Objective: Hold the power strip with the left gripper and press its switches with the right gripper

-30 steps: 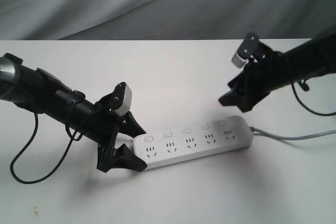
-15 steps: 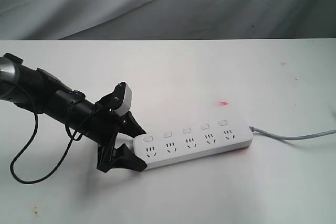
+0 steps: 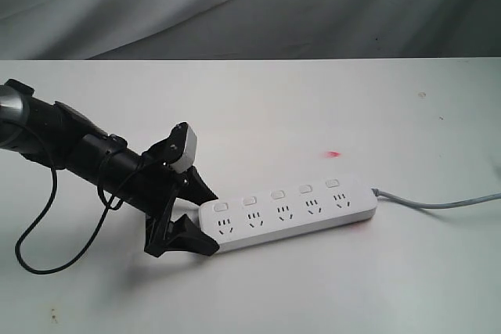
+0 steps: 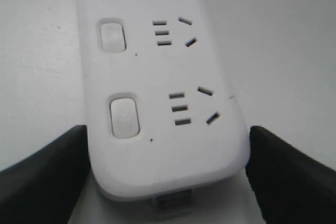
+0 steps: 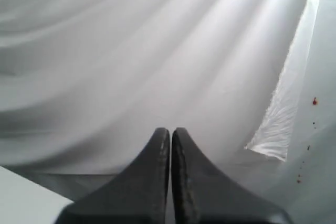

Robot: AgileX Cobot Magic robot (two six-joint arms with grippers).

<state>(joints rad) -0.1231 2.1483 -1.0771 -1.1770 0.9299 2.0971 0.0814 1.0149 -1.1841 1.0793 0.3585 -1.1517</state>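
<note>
Clamping the near end of the power strip (image 3: 290, 213) from both sides, our left end effector (image 3: 208, 220) holds it flat on the table (image 3: 313, 99). We see the switches (image 3: 278, 194) running away from that end effector, untouched; the grey cable (image 3: 438, 204) exits the farthest end. Our right end effector (image 5: 170, 142) is clenched empty, facing grey cloth (image 5: 105, 51).

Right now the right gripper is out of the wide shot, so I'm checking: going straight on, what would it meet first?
Probably the grey cloth: the right gripper, shut, points at it with nothing between in its wrist view. How far off is unclear.
</note>
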